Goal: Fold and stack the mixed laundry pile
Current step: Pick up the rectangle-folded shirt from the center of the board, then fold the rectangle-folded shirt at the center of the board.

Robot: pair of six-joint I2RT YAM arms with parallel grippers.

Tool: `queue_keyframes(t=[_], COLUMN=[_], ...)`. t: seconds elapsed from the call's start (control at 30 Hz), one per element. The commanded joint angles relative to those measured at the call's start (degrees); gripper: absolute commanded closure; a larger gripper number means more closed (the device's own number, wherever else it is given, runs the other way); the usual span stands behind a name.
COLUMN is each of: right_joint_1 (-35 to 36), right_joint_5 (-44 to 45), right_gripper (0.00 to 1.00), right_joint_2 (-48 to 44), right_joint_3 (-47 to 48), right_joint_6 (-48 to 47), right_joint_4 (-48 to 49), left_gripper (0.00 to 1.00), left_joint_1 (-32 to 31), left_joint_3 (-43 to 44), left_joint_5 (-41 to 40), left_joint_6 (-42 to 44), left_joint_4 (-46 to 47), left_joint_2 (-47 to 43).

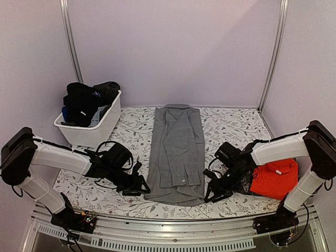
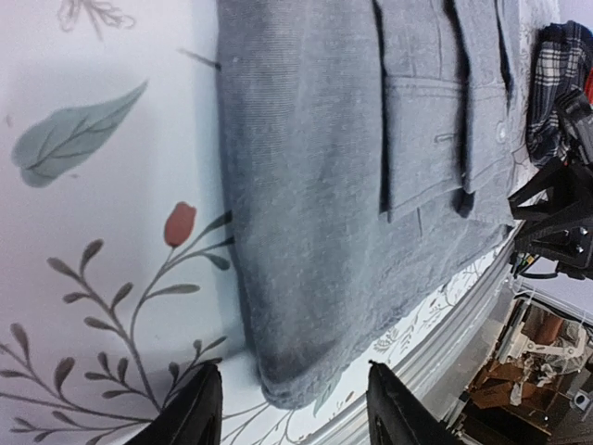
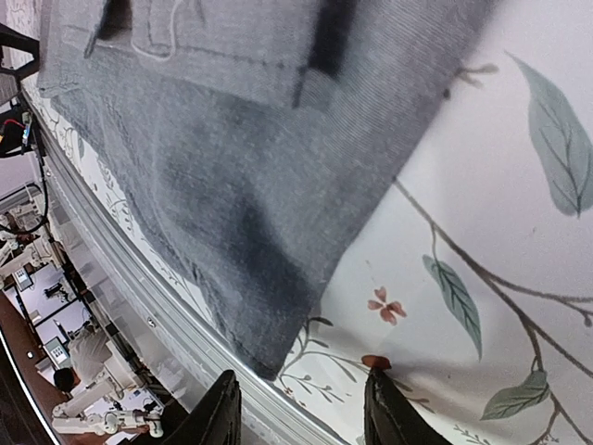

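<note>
Checking: grey shirt [image 1: 177,152] lay lengthwise away from me; left end effector [image 1: 140,186], right end effector [image 1: 212,191] flanked its near corners, jaws parted, empty.

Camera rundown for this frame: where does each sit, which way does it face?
Top external: above and behind the bases, facing down and forward at the grey shirt on the table; both arms show.
Left wrist: on the left arm, facing down at the shirt's near left corner; the open left gripper shows.
Right wrist: on the right arm, facing down at the shirt's near right corner; the open right gripper shows.
Shared: both wrist views catch the shirt's near hem.
</note>
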Motion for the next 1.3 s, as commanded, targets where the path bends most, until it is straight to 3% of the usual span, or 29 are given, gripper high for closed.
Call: queue_keyframes(t=[0.0, 0.2, 0.37, 0.43, 0.53, 0.83, 1.0, 1.27], right_joint_1=[0.46, 1.62, 1.93, 2.19, 2.29, 1.99, -2.73, -10.33], right_joint_5=[0.87, -0.35, -0.46, -0.34, -0.91, 2.89, 5.36, 8.69], right_gripper=[0.55, 0.59, 0.83, 0.98, 1.0, 1.0, 1.0, 1.0], right_joint_2=[2.68, 5.12, 4.66, 1.46, -3.41, -9.76, -6.25, 3.85], right_joint_3=[-0.66, 0.58, 0.57, 0.11, -0.46, 5.78, 12.38, 26.29], right_joint_6=[2.2, 2.11, 1.87, 2.2, 2.52, 1.68, -0.44, -3.98], right_joint_4=[5.76, 7.35, 6.51, 6.42, 5.93, 1.28, -1.02, -2.41], left_gripper=[0.47, 0.58, 0.77, 0.86, 1.0, 1.0, 1.0, 1.0], left_joint_1=[-0.99, -2.23, -3.01, -3.28, -3.71, -1.85, 6.65, 14.96], left_joint_3=[-1.08, 0.76, 0.66, 0.15, -0.2, 8.35, 11.76, 26.22], left_joint_5=[1.56, 3.17, 4.25, 4.62, 5.62, 8.26, 12.91, 15.49], left_joint_6=[-1.28, -0.83, -0.97, -1.16, -1.17, 3.47, 4.54, 10.72], left_joint_4=[4.84, 7.56, 7.21, 6.81, 5.97, -1.38, -0.42, -4.25], left_joint_2=[3.28, 7.56, 6.8, 5.21, 2.75, 0.97, 2.48, 13.5])
